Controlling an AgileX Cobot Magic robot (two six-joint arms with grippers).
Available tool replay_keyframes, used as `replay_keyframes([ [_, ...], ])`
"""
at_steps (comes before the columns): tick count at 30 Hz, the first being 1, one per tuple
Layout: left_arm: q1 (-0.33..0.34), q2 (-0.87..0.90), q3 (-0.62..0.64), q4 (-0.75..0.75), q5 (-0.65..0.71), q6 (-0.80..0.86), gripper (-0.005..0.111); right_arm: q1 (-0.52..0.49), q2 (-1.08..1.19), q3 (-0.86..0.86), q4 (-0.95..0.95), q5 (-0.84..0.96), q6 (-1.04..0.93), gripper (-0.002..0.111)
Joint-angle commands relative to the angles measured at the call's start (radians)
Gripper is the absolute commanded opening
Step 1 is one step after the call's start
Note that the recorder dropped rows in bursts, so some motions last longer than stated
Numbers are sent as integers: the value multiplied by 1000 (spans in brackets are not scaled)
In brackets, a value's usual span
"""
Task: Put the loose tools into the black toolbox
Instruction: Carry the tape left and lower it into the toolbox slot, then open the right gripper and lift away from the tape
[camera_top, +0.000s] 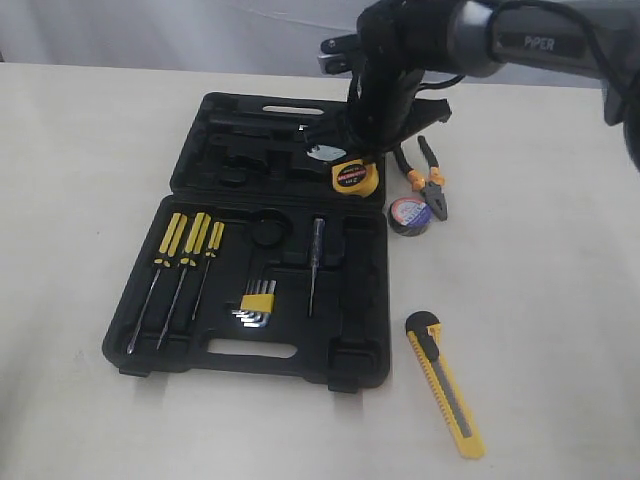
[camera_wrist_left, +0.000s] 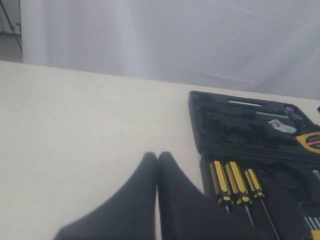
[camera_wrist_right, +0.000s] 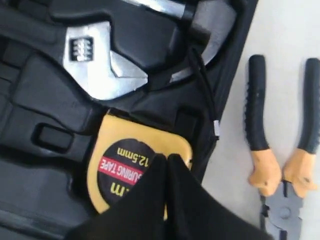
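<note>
The yellow-black tape measure (camera_wrist_right: 122, 160) is lying on the black moulding of the open black toolbox (camera_wrist_right: 45, 100), close to its side wall and directly under the tips of the right gripper (camera_wrist_right: 167, 159). The gripper's two fingers are pressing together with no gap and are holding nothing between them. Whether the tips are touching the tape measure's label cannot be told. Just beyond the fingertips, a silver adjustable wrench (camera_wrist_right: 100, 65) is sitting in its recess.

Outside the box wall, on the side of the right gripper away from the box, the orange-and-black-handled pliers (camera_top: 428, 180) are lying on the table (camera_top: 80, 200). The dark tape roll with a blue-white label (camera_top: 409, 214) is lying just beside their jaws. The long yellow utility knife (camera_top: 446, 388) is lying well apart from the gripper, beside the other half of the box.

Three yellow-handled screwdrivers (camera_top: 185, 245) and a hex key set (camera_top: 258, 305) are sitting in slots in that half.

The left gripper (camera_wrist_left: 157, 159) is hanging over bare table with its fingers meeting and nothing between them. The toolbox is lying off to one side of it, with the screwdrivers nearest.
</note>
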Motion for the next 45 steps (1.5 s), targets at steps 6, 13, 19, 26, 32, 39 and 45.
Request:
replay_keyframes([
  [6, -6, 4, -5, 5, 1, 0, 0, -2, 77, 4, 10, -15, -19, -1],
  [13, -6, 4, -5, 5, 1, 0, 0, -2, 21, -1, 10, -17, -34, -1],
  [19, -6, 4, -5, 5, 0, 0, 0, -2, 18, 1, 17, -31, -40, -1],
  [26, -6, 4, -5, 5, 0, 0, 0, 3, 72, 1, 23, -38, -52, -1],
  [32, -6, 4, -5, 5, 0, 0, 0, 3, 21, 1, 23, -31, -57, -1],
  [39, -6, 4, -5, 5, 0, 0, 0, 3, -113, 1, 23, 86, -85, -1],
  [45, -6, 4, -5, 5, 0, 0, 0, 3, -260, 44, 23, 161, -109, -1],
])
